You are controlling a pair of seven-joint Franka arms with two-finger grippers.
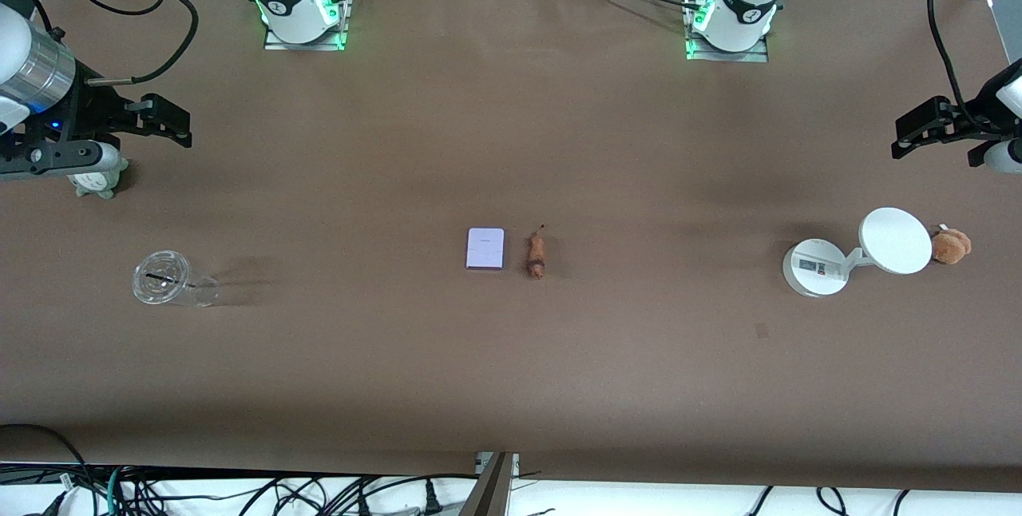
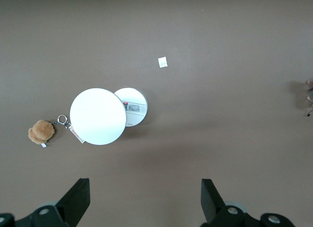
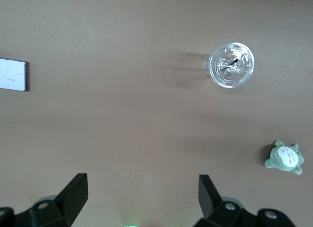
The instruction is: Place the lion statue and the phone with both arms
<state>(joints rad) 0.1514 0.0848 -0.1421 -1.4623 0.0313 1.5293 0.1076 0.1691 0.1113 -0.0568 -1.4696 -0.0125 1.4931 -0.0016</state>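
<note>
Here phone (image 1: 485, 248) cut off in right wrist view; left hand (image 2: 143, 200), right hand (image 3: 142, 197) spread.

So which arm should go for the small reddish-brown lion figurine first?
Probably the left. The reddish-brown lion figurine lies on the left arm's side of the flat pale lavender phone. Left gripper and right gripper both hang open at the table's ends.

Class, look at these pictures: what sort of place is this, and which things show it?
Probably a robotics lab: two white arm bases bolted to a brown-covered table, and loose black cables along its edge.
</note>
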